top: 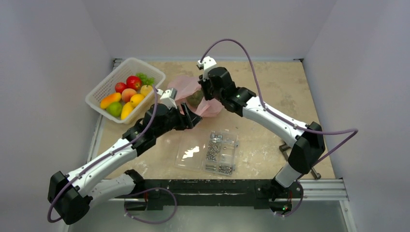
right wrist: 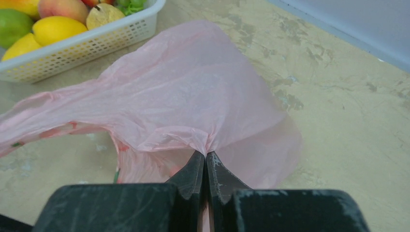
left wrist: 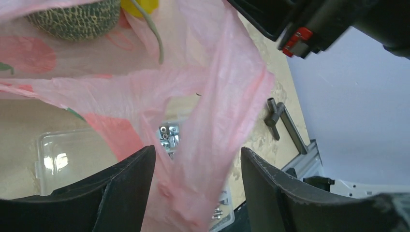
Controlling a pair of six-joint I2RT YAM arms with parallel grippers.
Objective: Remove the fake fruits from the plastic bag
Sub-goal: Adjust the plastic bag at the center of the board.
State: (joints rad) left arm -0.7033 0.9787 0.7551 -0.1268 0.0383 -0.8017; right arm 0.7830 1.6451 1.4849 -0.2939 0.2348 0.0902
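From above, the plastic bag (top: 186, 87) lies on the tabletop (top: 280, 82) toward the middle of the far edge. The grey-green melon (top: 195, 99) shows through its open mouth. The left pincer (top: 192, 112) is at the bag's near side and the right pincer (top: 205, 96) at its right side. A white basket (top: 104, 84) of fruit sits in the far left corner. A clear screw case (top: 212, 152) lies toward the middle of the near edge.

In the left wrist view, the left pincer (left wrist: 196, 188) stands partly open, with a strip of the plastic bag (left wrist: 217, 96) hanging between its fingers (left wrist: 128, 193). The melon (left wrist: 77, 19) rests inside the bag beside a yellow fruit (left wrist: 140, 6).

In the right wrist view, the right pincer (right wrist: 205, 162) is pressed closed, pinching a fold of the plastic bag (right wrist: 193, 92). The basket (right wrist: 87, 41) stands beyond it.
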